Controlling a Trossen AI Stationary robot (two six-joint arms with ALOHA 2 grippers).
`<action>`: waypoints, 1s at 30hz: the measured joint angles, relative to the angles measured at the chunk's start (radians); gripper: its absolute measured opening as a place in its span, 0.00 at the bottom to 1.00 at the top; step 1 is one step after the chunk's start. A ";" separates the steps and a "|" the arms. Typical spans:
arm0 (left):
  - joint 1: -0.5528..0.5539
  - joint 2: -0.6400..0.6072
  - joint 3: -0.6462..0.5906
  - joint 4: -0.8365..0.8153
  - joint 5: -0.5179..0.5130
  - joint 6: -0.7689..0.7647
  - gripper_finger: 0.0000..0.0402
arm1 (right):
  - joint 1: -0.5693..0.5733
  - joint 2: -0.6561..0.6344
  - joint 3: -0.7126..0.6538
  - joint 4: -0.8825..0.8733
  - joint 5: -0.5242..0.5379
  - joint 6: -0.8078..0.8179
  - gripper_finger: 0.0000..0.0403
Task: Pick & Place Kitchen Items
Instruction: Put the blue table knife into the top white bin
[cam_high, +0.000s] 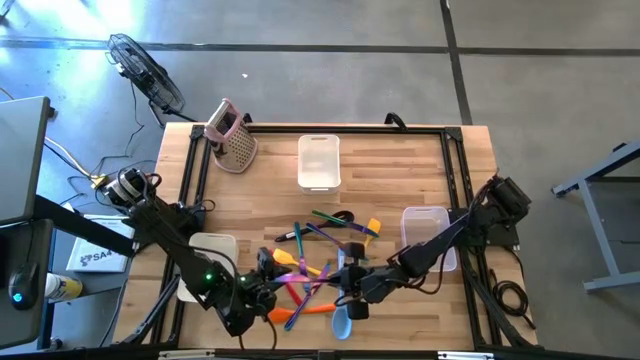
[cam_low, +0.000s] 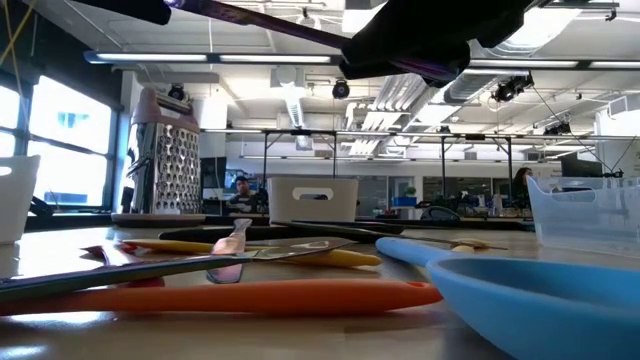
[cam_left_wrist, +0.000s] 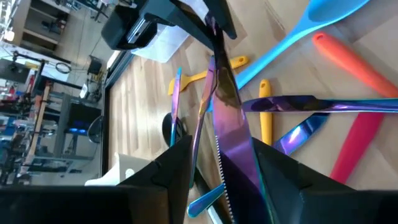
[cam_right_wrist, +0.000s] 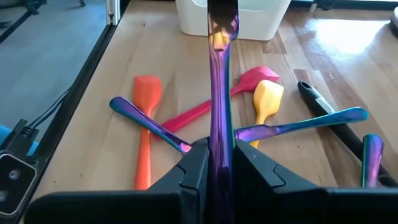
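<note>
A pile of kitchen items lies on the table near its front edge (cam_high: 315, 265): an orange spatula (cam_right_wrist: 144, 124), a red spatula (cam_right_wrist: 252, 78), a yellow spatula (cam_right_wrist: 266, 96), a blue ladle (cam_low: 520, 290), a black utensil (cam_right_wrist: 329, 121) and several iridescent purple pieces (cam_right_wrist: 298, 124). My left gripper (cam_high: 262, 288) and my right gripper (cam_high: 352, 285) face each other over the pile. My right gripper is shut and my left is closing on one iridescent purple knife (cam_low: 270, 25), which is held up off the table between them. My left gripper has the knife's serrated blade (cam_left_wrist: 231, 146) between its two parted fingers, coming level from the table's left. The blade runs along the fingers and away toward the other gripper, clear of the utensils below. My right gripper pinches the knife's slim handle part (cam_right_wrist: 221, 134) between its two fingers, coming from the table's right. The fingers lie along the knife, which runs straight out ahead of them. The knife is lifted clear of the pile.
A pink box grater (cam_high: 232, 138) stands at the far left. A white bin (cam_high: 319, 160) sits at the far middle, a clear bin (cam_high: 425, 235) on the right and a white bin (cam_high: 210, 252) on the left beside my left arm. The black frame rails edge the table.
</note>
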 joint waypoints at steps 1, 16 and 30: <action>0.000 0.000 0.000 -0.002 0.001 0.000 0.31 | -0.004 0.000 0.000 0.002 -0.011 0.000 0.13; 0.001 0.000 0.001 -0.023 0.010 -0.005 0.01 | -0.031 0.002 -0.001 0.013 -0.078 0.011 0.12; 0.003 0.000 -0.003 -0.033 0.052 -0.035 0.00 | -0.030 0.000 0.001 0.066 -0.007 0.016 0.21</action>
